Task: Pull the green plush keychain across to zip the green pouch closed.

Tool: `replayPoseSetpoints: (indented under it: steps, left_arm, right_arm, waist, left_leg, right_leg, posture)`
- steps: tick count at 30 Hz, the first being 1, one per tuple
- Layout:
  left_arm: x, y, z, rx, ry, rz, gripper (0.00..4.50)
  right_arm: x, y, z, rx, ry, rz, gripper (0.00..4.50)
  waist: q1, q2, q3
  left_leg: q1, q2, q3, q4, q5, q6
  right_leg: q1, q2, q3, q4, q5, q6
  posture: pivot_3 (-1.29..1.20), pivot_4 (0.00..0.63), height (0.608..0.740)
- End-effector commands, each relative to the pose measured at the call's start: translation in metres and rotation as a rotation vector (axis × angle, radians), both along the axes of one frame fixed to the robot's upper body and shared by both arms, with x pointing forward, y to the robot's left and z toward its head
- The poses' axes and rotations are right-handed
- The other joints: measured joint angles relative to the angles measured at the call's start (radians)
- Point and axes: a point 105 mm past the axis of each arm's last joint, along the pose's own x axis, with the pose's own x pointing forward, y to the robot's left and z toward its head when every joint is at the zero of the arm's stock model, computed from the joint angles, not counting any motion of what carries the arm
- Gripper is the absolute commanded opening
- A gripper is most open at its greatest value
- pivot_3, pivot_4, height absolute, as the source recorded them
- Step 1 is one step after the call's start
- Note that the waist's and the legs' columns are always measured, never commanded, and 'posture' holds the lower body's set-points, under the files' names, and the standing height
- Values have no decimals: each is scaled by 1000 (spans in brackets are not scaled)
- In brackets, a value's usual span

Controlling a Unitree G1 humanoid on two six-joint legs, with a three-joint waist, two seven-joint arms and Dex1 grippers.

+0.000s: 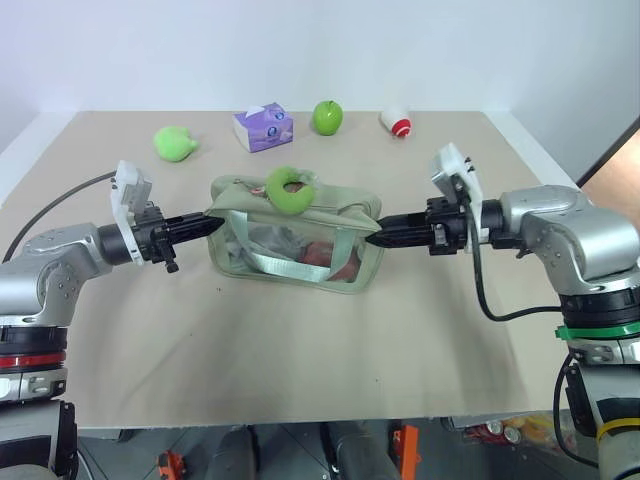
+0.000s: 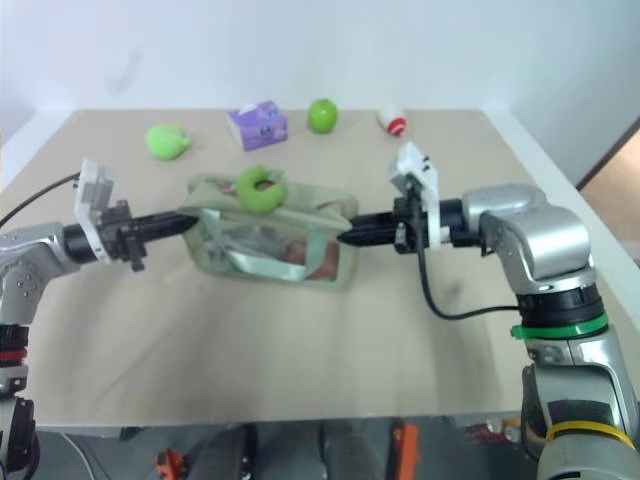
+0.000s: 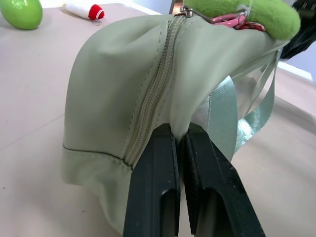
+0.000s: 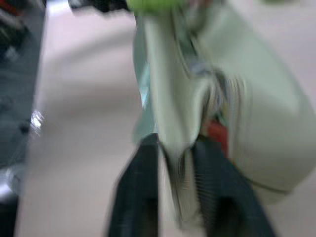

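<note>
Between left claw (image 1: 208, 226) and right claw (image 1: 378, 240), green pouch (image 1: 295, 245), green plush keychain (image 1: 288, 188) atop.

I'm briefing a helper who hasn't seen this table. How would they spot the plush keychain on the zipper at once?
Find the green pouch, the largest item, mid-table between the two grippers. On its top, nearer the robot's left end, rests the green plush keychain, a fuzzy lime ring with a pink link. The loose plush blob and shiny apple sit apart at the table's far edge.
</note>
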Motion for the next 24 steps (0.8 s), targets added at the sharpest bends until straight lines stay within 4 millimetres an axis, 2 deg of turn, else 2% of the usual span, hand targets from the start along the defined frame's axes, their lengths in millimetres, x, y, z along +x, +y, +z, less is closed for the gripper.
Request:
replayPoseSetpoints:
  steps: [1, 3, 4, 6, 8, 10, 13, 17, 19, 24]
  left_arm:
    - [-5, -4, 10, -11, -42, -17, 0]
    - [-6, -6, 9, -10, -41, -18, 0]
    - [-6, -6, 8, -11, -40, -18, 0]
    - [-6, -6, 7, -14, -38, -18, 0]
    - [-6, -7, 7, -16, -38, -18, 0]
    - [-6, -7, 7, -18, -38, -18, 0]
    - [-5, -8, 7, -23, -42, -18, 0]
    - [-5, -10, 8, -30, -47, -20, 0]
    - [-4, -11, 9, -34, -48, -17, 0]
    - [-4, -12, 8, -42, -52, -16, 0]
  right_arm:
    - [-15, -1, 45, 117, -98, 59, 2373]
    - [-28, -3, 65, 186, -130, 121, 3137]
    - [-36, -5, 82, 254, -141, 162, 3383]
    - [-45, -5, 110, 337, -210, 203, 3383]
    - [-42, 4, 120, 314, -281, 171, 3383]
    - [-35, 18, 111, 200, -366, 132, 3383]
    - [-20, 40, 80, -71, -578, 99, 3383]
    - [5, 53, 54, -379, -878, 96, 3383]
    - [13, 57, 54, -425, -964, 104, 3383]
    - [26, 62, 71, -419, -1071, 107, 3383]
  waist:
    - [1, 0, 0]
    - [3, 0, 0]
    - [4, 0, 0]
    - [4, 1, 1]
    - [4, 1, 1]
    - [4, 0, 0]
    - [4, 0, 0]
    - [4, 0, 0]
    - [6, 0, 0]
    - [6, 0, 0]
  left_leg:
    - [0, 0, 0, 0, 0, 0]
    - [0, 0, 0, 0, 0, 0]
    - [0, 0, 0, 0, 0, 0]
    - [0, 0, 0, 0, 0, 0]
    - [0, 0, 0, 0, 0, 0]
    - [0, 0, -1, 0, 0, 0]
    - [0, 0, 0, 0, 0, 0]
    - [-1, -1, 1, 1, 0, 0]
    - [-2, -1, 1, 1, 0, 0]
    - [-2, -1, 1, 0, 0, 0]
  right_leg:
    - [0, 0, 0, 0, 0, 0]
    - [0, 0, 0, 0, 0, 0]
    - [0, 0, 0, 0, 0, 0]
    - [0, 0, 0, 0, 0, 0]
    - [0, 0, 0, 0, 0, 0]
    - [0, 0, -1, 0, -1, -1]
    - [0, 0, -1, 0, -2, -3]
    - [-1, -1, 0, -1, -1, -2]
    - [-1, -1, 0, -1, -1, -1]
    - [-1, -2, 0, -1, 1, 2]
  posture:
    - [0, 150, 740]
    - [0, 150, 740]
    - [0, 150, 740]
    - [0, 150, 740]
    - [0, 150, 740]
    - [0, 150, 740]
    - [0, 150, 740]
    - [0, 150, 740]
    - [0, 150, 740]
    - [0, 150, 740]
